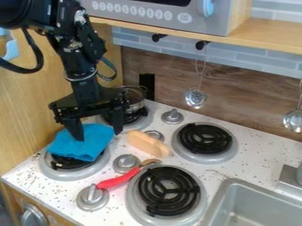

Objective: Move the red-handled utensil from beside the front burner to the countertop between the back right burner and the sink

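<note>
Cloth [88, 143] just below spread-open fingers [96, 131], contact unclear; lies over near-left burner [63, 174], length slanting back toward pot [135, 100].

A bright blue cloth [96, 140], matte and soft-looking, lies loosely spread over the near-left stove burner [70, 175]; it is roughly four-sided, with uneven edges and slight creases; one corner points down toward the near side of the stove, and the far part reaches back toward the rear-left burner [140, 122]; it covers much of the near-left burner's black coil, leaving part of the coil and the grey ring around it showing along the near side.
</note>
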Robot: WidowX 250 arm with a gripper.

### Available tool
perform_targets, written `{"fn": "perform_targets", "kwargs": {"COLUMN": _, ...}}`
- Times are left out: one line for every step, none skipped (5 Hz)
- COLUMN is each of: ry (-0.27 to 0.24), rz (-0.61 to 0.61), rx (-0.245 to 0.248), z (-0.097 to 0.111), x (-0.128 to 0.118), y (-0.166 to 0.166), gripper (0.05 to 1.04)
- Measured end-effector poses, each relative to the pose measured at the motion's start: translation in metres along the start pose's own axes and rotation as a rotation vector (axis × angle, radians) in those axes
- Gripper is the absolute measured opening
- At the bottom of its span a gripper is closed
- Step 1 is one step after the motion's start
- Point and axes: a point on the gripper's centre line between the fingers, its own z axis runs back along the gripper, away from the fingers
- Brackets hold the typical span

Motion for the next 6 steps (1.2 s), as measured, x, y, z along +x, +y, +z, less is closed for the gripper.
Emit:
{"fn": "perform_targets", "kwargs": {"ry": 0.02, "rz": -0.002, "rx": 0.012, "z": -0.006, "x": -0.003, "y": 0.002, "gripper": 1.005}}
{"fn": "perform_targets", "kwargs": {"ry": 0.075, "rz": -0.095, "rx": 0.031, "z": -0.025, "x": -0.008, "y": 0.003, "gripper": 1.005}}
{"fn": "perform_targets", "kwargs": {"ry": 0.089, "rz": -0.161, "rx": 0.048, "z": -0.043, "x": -0.004, "y": 0.002, "gripper": 1.005}}
{"fn": "perform_targets", "kwargs": {"ry": 0.106, "rz": -0.285, "rx": 0.035, "z": -0.061, "x": -0.001, "y": -0.001, "gripper": 1.005}}
{"fn": "perform_targets", "kwargs": {"ry": 0.1, "rz": -0.456, "rx": -0.024, "z": -0.073, "x": -0.001, "y": -0.009, "gripper": 1.005}}
{"fn": "perform_targets", "kwargs": {"ry": 0.048, "rz": -0.584, "rx": -0.063, "z": -0.078, "x": 0.003, "y": -0.015, "gripper": 1.005}}
